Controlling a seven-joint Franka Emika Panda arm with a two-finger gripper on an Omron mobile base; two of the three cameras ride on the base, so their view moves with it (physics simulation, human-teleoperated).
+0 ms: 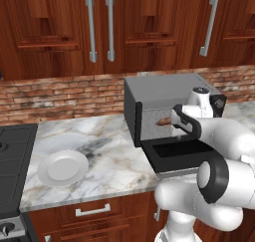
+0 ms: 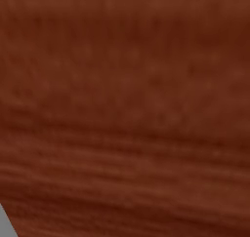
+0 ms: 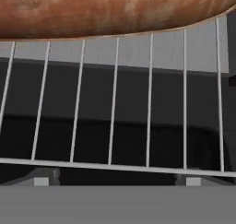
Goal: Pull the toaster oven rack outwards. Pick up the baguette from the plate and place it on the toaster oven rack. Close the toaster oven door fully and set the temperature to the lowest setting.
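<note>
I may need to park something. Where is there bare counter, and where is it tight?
Bare marble lies between the plate and the toaster oven, and behind the plate up to the brick wall. It is crowded on the right, where the toaster oven door hangs open over the counter edge with the arm above it.

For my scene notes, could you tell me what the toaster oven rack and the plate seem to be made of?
Toaster oven rack: looks like thin pale metal wire, parallel rods joined by a front bar.
Plate: plain white, smooth and softly shaded, probably glazed ceramic, though plastic can't be excluded.
</note>
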